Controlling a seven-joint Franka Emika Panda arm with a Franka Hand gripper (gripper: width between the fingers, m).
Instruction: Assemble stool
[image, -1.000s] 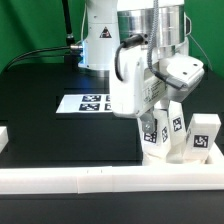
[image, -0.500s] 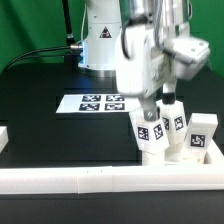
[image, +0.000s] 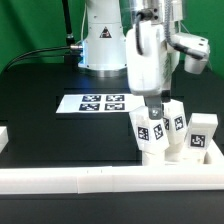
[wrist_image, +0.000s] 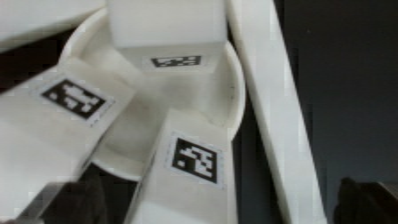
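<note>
The stool stands upside down by the front rail at the exterior view's right. Its three white tagged legs (image: 150, 133) (image: 176, 125) (image: 203, 135) point up from the round seat, which is mostly hidden there. In the wrist view the round seat (wrist_image: 98, 60) lies under the three legs (wrist_image: 71, 95) (wrist_image: 175, 40) (wrist_image: 199, 150). My gripper (image: 157, 100) hangs just above the legs, open and empty. In the wrist view the gripper (wrist_image: 199, 205) shows dark fingers (wrist_image: 32, 208) far apart, on either side of the nearest leg and not touching it.
The marker board (image: 100, 103) lies flat at mid table. A long white rail (image: 100, 178) runs along the front edge, also seen in the wrist view (wrist_image: 258, 100). A short rail piece (image: 4, 138) sits at the exterior view's left. The robot base (image: 100, 40) stands behind.
My gripper has risen a little, and the wrist has turned. The stool has turned and shifted a little.
</note>
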